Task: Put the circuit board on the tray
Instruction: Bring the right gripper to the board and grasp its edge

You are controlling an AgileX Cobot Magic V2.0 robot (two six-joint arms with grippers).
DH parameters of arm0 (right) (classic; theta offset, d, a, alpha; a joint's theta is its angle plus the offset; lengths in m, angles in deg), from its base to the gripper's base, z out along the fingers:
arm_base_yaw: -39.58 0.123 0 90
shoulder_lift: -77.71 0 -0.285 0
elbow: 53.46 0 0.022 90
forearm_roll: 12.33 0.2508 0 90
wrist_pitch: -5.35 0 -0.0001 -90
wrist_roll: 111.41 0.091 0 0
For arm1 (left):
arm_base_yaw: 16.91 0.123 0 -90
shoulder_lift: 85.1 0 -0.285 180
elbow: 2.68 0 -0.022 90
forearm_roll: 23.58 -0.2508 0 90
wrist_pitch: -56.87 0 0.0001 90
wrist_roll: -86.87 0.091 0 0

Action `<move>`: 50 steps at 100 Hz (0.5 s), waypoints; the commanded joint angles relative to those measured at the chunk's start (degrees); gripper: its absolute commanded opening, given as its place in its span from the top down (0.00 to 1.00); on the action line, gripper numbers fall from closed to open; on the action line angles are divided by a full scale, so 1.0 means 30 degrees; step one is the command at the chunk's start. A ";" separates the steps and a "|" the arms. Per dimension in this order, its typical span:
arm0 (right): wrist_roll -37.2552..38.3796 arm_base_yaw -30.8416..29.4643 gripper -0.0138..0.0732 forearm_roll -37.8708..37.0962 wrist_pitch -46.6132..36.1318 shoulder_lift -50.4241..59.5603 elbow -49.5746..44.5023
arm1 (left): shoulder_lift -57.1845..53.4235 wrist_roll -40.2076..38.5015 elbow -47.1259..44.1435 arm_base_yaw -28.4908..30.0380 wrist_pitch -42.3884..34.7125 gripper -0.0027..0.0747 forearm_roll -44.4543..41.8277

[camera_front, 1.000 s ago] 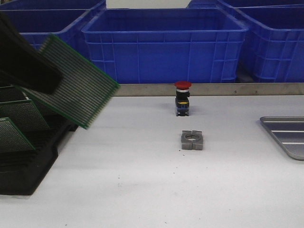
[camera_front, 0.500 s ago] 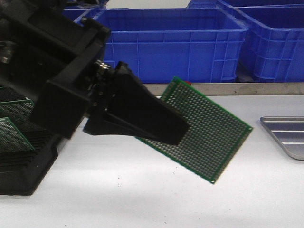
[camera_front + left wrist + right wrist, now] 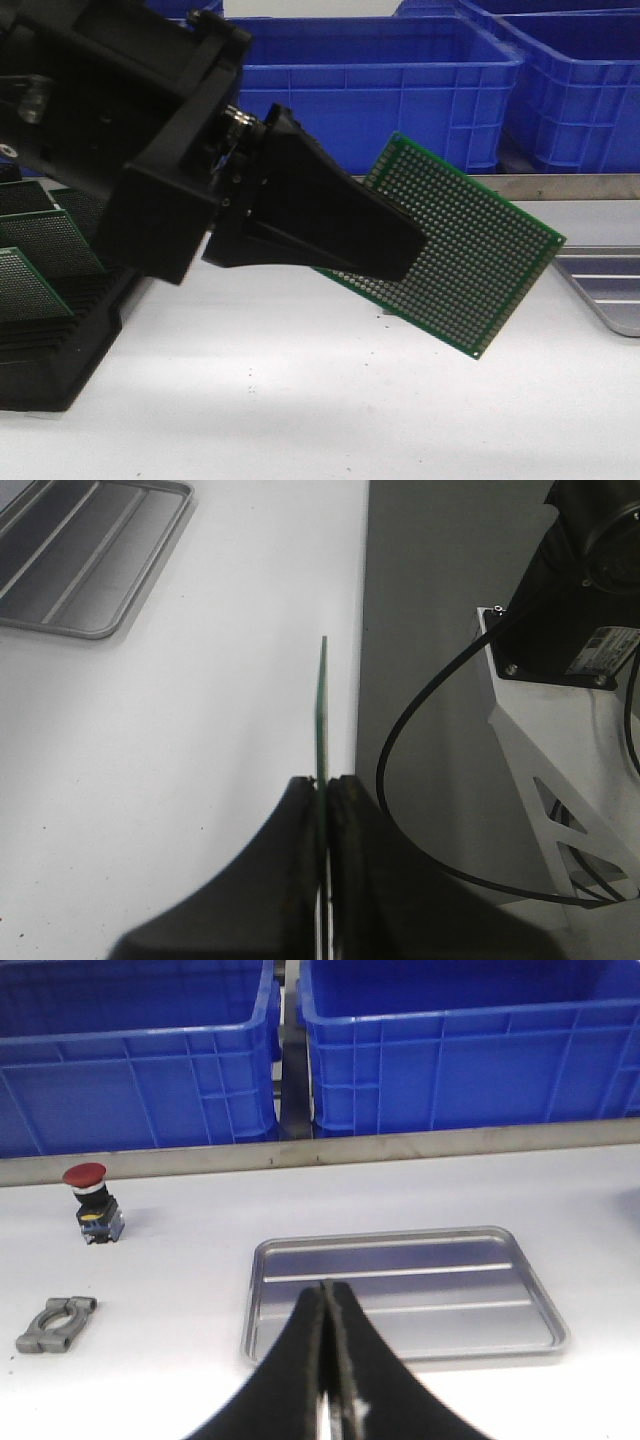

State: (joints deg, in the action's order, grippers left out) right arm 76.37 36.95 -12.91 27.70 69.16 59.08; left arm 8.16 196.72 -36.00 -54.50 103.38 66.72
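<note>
A green perforated circuit board (image 3: 480,250) hangs tilted in the air over the middle of the table, with my left gripper (image 3: 408,255) shut on its left part. In the left wrist view the board (image 3: 321,705) shows edge-on between the closed fingers of that gripper (image 3: 323,780). The silver-grey tray (image 3: 612,295) lies at the table's right edge, apart from the board, and appears again as a tray (image 3: 95,630) with nothing in it. My right gripper (image 3: 326,1288) is shut on nothing, hovering short of the near rim of the tray (image 3: 450,1260).
A black slotted rack (image 3: 45,340) with more green boards stands at the left. Big blue bins (image 3: 400,90) line the back. A red-capped push button (image 3: 88,1200) and a grey metal clamp (image 3: 55,1322) sit left of the tray. The right arm's base (image 3: 560,710) stands off the table's edge.
My left arm has carried the circuit board from beside the rack rightward across the table and slightly down, closer to the tray. It now hides the button and clamp in the front view.
</note>
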 commanded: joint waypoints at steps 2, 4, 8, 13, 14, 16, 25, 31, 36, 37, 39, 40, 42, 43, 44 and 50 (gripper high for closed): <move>-0.0024 0.0008 0.91 0.0193 0.0855 -0.1536 0.1946 | -0.0560 0.0021 0.0590 -0.0162 0.0889 0.99 0.1212; -0.0024 0.0008 0.91 0.0193 0.1211 -0.1854 0.2127 | -0.0560 0.0021 0.0590 -0.0162 0.0889 0.99 0.1212; -0.0024 0.0008 0.91 0.0193 0.1774 -0.2414 0.2655 | -0.0560 0.0021 0.0590 -0.0162 0.0889 0.99 0.1212; -0.0024 0.0008 0.91 0.0193 0.2698 -0.3245 0.3224 | -0.0560 0.0021 0.0590 -0.0162 0.0889 0.99 0.1212; -0.0024 0.0008 0.91 0.0193 0.2823 -0.3493 0.3382 | -0.0560 0.0021 0.0590 -0.0162 0.0889 0.99 0.1212; -0.0024 0.0008 0.91 0.0193 0.3210 -0.3873 0.3603 | -0.0560 0.0021 0.0590 -0.0162 0.0889 0.99 0.1212; -0.0045 0.0008 0.91 0.0592 0.4873 -0.5506 0.4452 | -0.0560 0.0021 0.0590 -0.0162 0.0889 0.99 0.1212; -0.0119 0.0008 0.91 0.1249 0.5802 -0.6773 0.5144 | -0.0560 0.0021 0.0590 -0.0162 0.0889 0.99 0.1212; -0.0615 0.0008 0.91 0.1894 0.6338 -0.7707 0.5638 | -0.0560 0.0021 0.0590 -0.0162 0.0889 0.99 0.1212; -0.0715 0.0008 0.91 0.2003 0.6433 -0.7963 0.5754 | -0.0560 0.0021 0.0590 -0.0162 0.0889 0.99 0.1212; -0.1080 0.0008 0.90 0.2359 0.6489 -0.8215 0.5866 | -0.0560 0.0021 0.0590 -0.0162 0.0889 0.99 0.1212; -0.1222 0.0008 0.90 0.2643 0.6517 -0.8452 0.5979 | -0.0560 0.0021 0.0590 -0.0162 0.0889 0.99 0.1212; -0.1713 0.0008 0.89 0.2944 0.6542 -0.8784 0.6124 | -0.0560 0.0021 0.0590 -0.0162 0.0889 0.99 0.1212; -0.2108 0.0008 0.87 0.3268 0.6545 -0.8891 0.6167 | -0.0560 0.0021 0.0590 -0.0162 0.0889 0.99 0.1212; -0.2322 0.0025 0.87 0.3442 0.6545 -0.9087 0.6256 | -0.0560 0.0021 0.0590 -0.0162 0.0889 0.99 0.1212; -0.4535 0.0328 0.76 0.5139 0.6500 -0.9711 0.6559 | -0.0560 0.0021 0.0590 -0.0162 0.0889 0.99 0.1212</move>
State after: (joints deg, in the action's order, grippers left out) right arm 70.87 37.08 -3.72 49.81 43.40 75.52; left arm 8.16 196.74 -36.00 -54.50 103.38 66.72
